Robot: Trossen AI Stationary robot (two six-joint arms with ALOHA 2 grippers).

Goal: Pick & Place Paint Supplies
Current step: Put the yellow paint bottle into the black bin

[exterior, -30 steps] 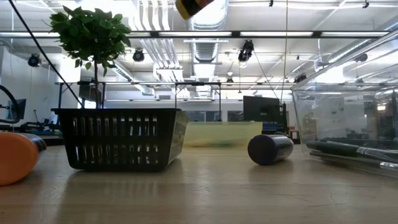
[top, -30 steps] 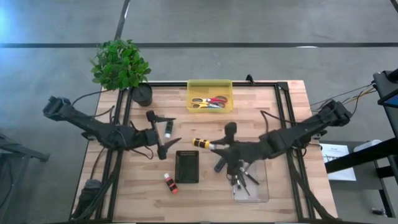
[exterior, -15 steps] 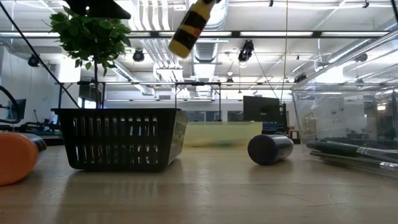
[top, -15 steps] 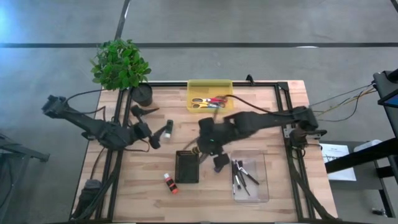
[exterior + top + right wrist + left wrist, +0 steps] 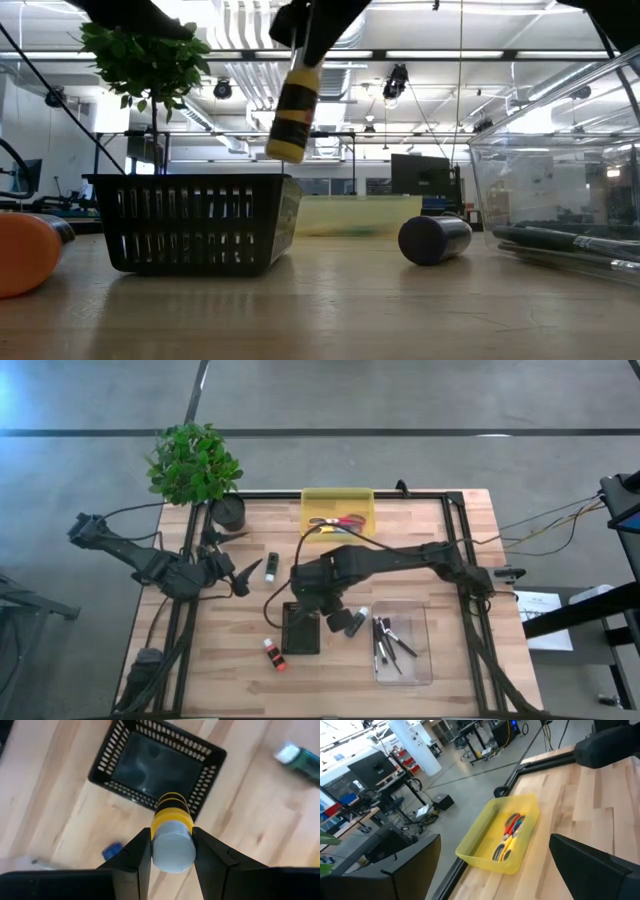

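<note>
The right gripper's (image 5: 172, 851) fingers grasp a yellow, black-striped, grey-capped paint tube (image 5: 172, 827); the left gripper's (image 5: 495, 870) fingers are spread.

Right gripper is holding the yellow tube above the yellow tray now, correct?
Not quite. The right gripper does hold the yellow tube, but above the black basket, as the right wrist view shows. The yellow tray sits farther back on the table.

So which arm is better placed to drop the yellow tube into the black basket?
Right. Its gripper is shut on the yellow tube, hanging just above the basket. The left gripper is open, off to the side.
</note>
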